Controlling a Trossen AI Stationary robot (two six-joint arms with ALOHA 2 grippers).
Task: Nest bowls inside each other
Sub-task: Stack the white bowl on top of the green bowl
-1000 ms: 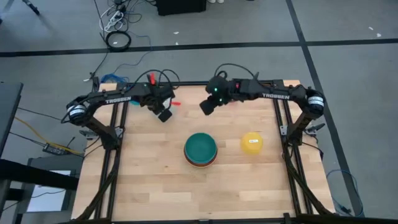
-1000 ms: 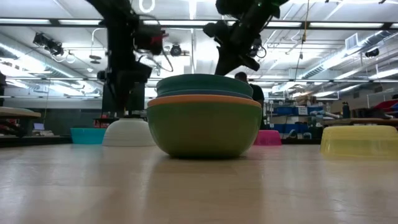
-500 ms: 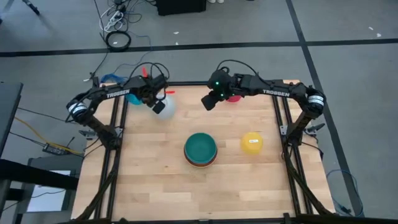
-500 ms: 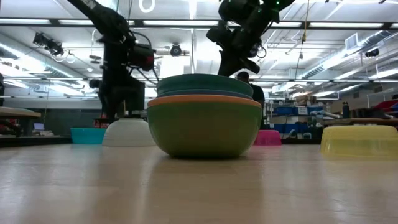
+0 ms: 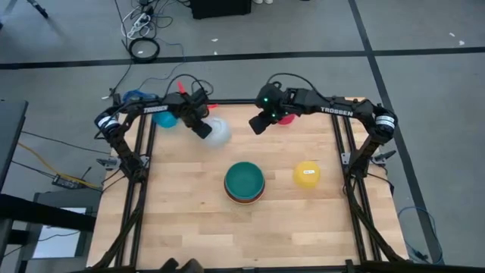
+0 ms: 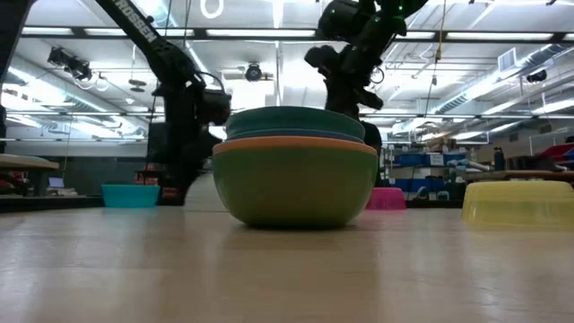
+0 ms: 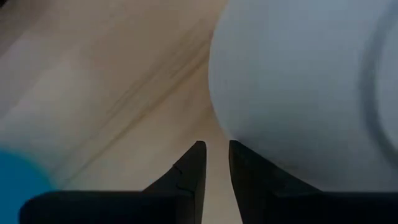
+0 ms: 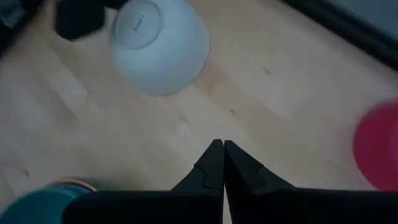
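The fingers of the left gripper stand a narrow gap apart beside the white bowl, which lies upside down, base up, near the back edge of the table, left of its middle. From its wrist camera the bowl's wall sits against one finger, but I cannot tell whether the rim is actually pinched. The right gripper hangs over the back edge near the middle, its fingers pressed together on nothing, the red bowl just behind it.

The stack, teal on top with orange and green below, sits mid-table. The yellow bowl rests upside down to its right, and a blue bowl waits at the back left corner.

My read is that the white bowl is the one in hand. It needs turning mouth-up before it can nest, so a firm hold on the rim comes first. White looks the larger of the two and may belong in the stack ahead of yellow.
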